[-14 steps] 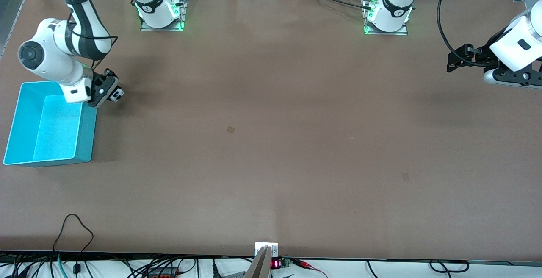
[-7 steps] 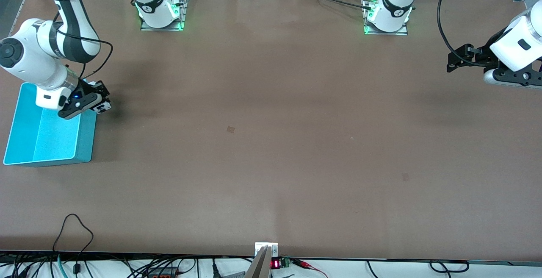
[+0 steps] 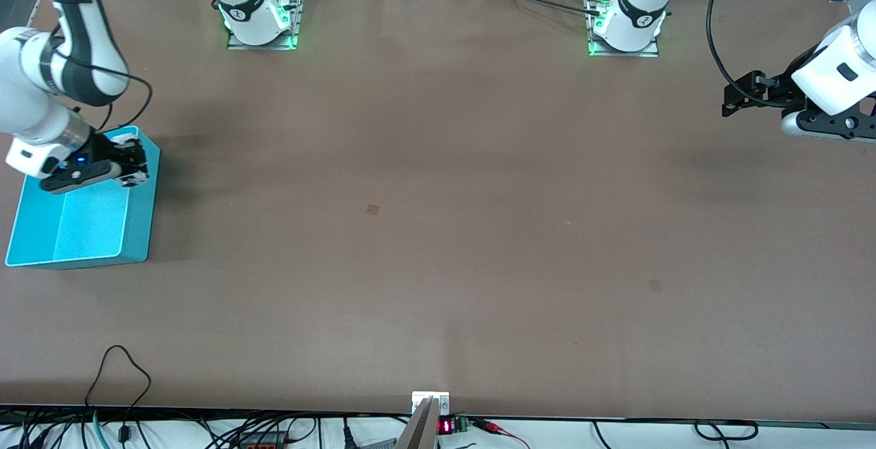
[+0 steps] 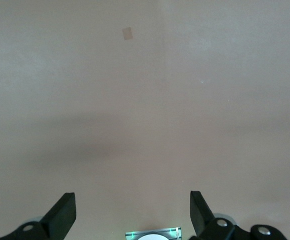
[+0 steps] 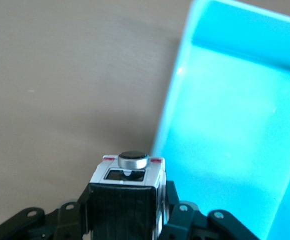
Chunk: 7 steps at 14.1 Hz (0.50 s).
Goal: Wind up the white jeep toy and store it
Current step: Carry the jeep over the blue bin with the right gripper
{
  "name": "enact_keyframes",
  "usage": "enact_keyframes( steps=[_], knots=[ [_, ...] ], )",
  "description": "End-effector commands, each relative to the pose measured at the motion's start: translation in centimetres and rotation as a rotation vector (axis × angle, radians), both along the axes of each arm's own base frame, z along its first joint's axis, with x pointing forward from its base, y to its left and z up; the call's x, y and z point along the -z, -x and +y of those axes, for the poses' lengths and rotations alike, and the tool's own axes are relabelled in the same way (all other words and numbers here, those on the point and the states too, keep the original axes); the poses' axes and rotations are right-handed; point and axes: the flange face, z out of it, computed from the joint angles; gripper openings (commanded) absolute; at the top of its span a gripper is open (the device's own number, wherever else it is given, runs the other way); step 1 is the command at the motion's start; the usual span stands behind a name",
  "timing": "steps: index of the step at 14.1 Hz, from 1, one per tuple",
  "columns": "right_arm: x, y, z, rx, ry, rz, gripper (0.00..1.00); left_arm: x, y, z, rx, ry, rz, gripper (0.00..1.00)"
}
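Note:
My right gripper [image 3: 133, 165] is shut on the white jeep toy [image 5: 127, 192], a small white car with a black roof and a spare wheel on its end. It holds the toy over the rim of the teal bin [image 3: 140, 223] at the right arm's end of the table. In the right wrist view the toy sits between the black fingers [image 5: 175, 210], over the bin's edge [image 5: 167, 115]. In the front view the toy [image 3: 137, 176] shows as a small white patch at the fingertips. My left gripper [image 3: 731, 101] is open and empty, waiting above the left arm's end of the table.
The teal bin's floor [image 5: 235, 140] shows nothing inside. A small square mark [image 3: 372, 209] lies on the brown table near the middle, and another [image 3: 655, 285] lies toward the left arm's end. Cables run along the table edge nearest the front camera.
My right arm has carried the jeep from beside the bin toward the right arm's end of the table, to over the bin's rim. The left arm has not moved.

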Motion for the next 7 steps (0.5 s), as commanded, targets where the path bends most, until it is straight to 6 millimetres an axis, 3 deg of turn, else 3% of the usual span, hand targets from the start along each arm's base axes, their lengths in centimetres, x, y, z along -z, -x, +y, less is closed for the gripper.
enact_keyframes(
  steps=[1,4,7],
  knots=[
    [1.1,-0.1,-4.0,0.088,-0.01,-0.007,0.0,-0.7,0.5,-0.1,0.012,-0.019,-0.001,1.0],
    [3.4,0.4,-7.9,0.133,-0.003,-0.029,0.0,-0.7,0.5,-0.2,0.013,-0.02,-0.001,1.0],
    [4.5,0.1,-9.9,0.159,-0.007,-0.026,0.0,-0.7,0.5,-0.2,0.013,-0.021,0.001,1.0]
  ],
)
